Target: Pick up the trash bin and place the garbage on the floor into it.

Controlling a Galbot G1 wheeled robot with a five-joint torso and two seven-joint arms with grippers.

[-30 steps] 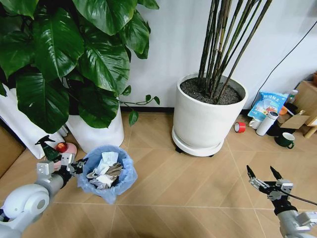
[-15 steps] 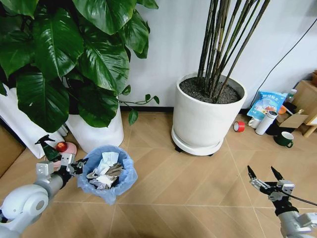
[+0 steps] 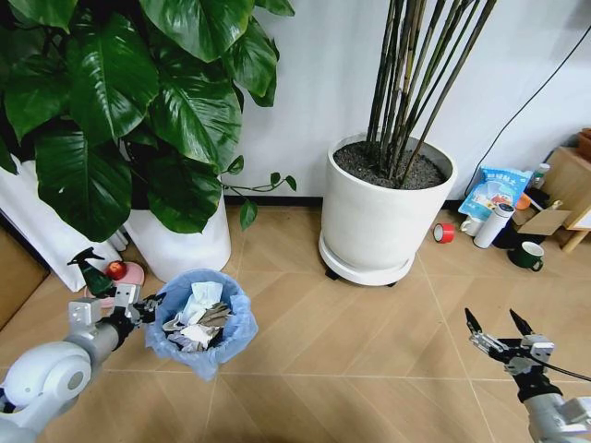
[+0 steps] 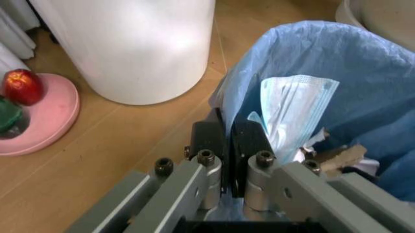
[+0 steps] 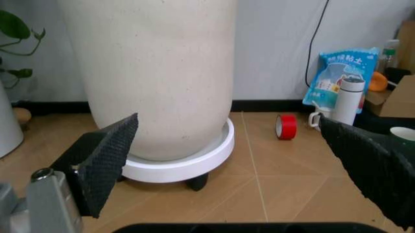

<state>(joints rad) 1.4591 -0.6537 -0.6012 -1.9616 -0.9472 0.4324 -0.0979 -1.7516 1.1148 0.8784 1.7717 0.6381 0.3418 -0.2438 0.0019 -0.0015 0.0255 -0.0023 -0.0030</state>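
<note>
The trash bin (image 3: 201, 325), black with a crinkly light-blue bag (image 4: 337, 73) over its rim, is at the lower left over the floor (image 3: 351, 369). My left gripper (image 3: 143, 309) is shut on the bin's near rim; in the left wrist view its fingers (image 4: 250, 141) pinch the bag edge. Garbage (image 3: 196, 323) lies inside the bin: white paper, dark scraps and a pale blue face mask (image 4: 295, 107). My right gripper (image 3: 503, 334) hangs open at the lower right, holding nothing. Its fingers (image 5: 104, 165) frame the bamboo pot in the right wrist view.
A white bamboo pot (image 3: 383, 221) on a wheeled saucer stands in the middle. A second white pot (image 3: 185, 249) with a leafy plant stands behind the bin. A pink plate (image 3: 125, 274) with a red apple and a green spray bottle lies to the left. A red tape roll (image 3: 445, 233), flask (image 3: 491, 226) and mug (image 3: 528, 257) are at right.
The whole head picture has shifted slightly, so the camera moved. The right gripper shows a little lower in it. The left gripper still holds the bin rim.
</note>
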